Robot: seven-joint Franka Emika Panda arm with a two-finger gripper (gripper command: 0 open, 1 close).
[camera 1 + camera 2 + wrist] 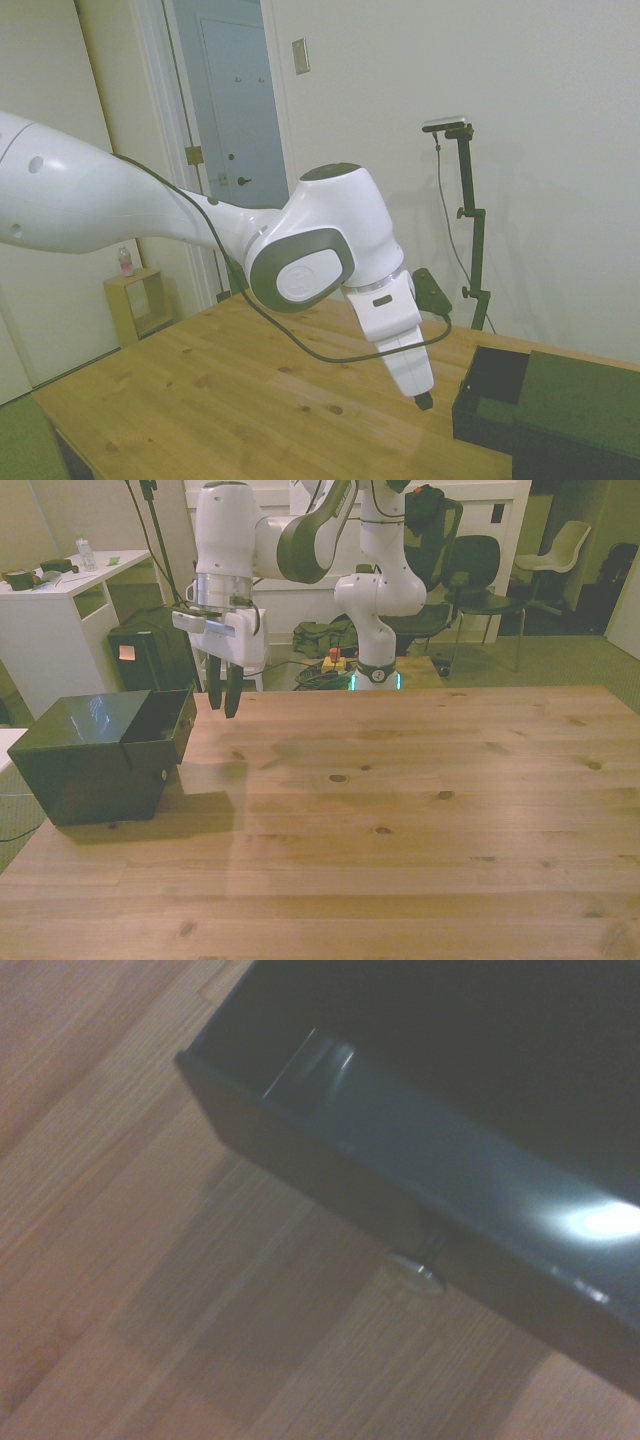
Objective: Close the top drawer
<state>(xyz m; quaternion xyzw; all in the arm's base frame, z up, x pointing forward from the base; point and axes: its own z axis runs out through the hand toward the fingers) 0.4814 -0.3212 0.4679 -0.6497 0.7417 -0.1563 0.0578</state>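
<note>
A: Drawer first. Where is it?
B: The top drawer (165, 723) is pulled out of a small dark cabinet (85, 765) at the left end of the table in the front view. Open box, thin black walls, dark inside. In the side view it sits at the lower right (492, 385), sticking out from under the cabinet's green top (575, 392).
A: Handle?
B: A small pale knob (415, 1272) on the drawer's front face, clear in the wrist view.
A: Gripper?
B: The gripper (225, 708) hangs just beside the drawer's open end, fingers pointing down, tips above the wood. Fingers stand a narrow way apart, holding nothing. Not touching the drawer as far as I can see. White arm (320, 250) above it, black cable looped along it.
A: Surface?
B: A wooden table (420, 820), pale planks with knots. The cabinet throws a shadow on it.
A: Room?
B: Front view: a white desk (50, 610) far left with a bottle (85, 552) and small items on it, a black box (150, 650) on the floor by it, dark chairs (480, 575) and a pale chair (565, 550) far right. Side view: a blue-grey door (235, 100), a light switch plate (300, 56), a small wooden shelf (140, 300) with a bottle on top.
A: Anything blocking?
B: Only bare wood shows between the gripper and the drawer front.
</note>
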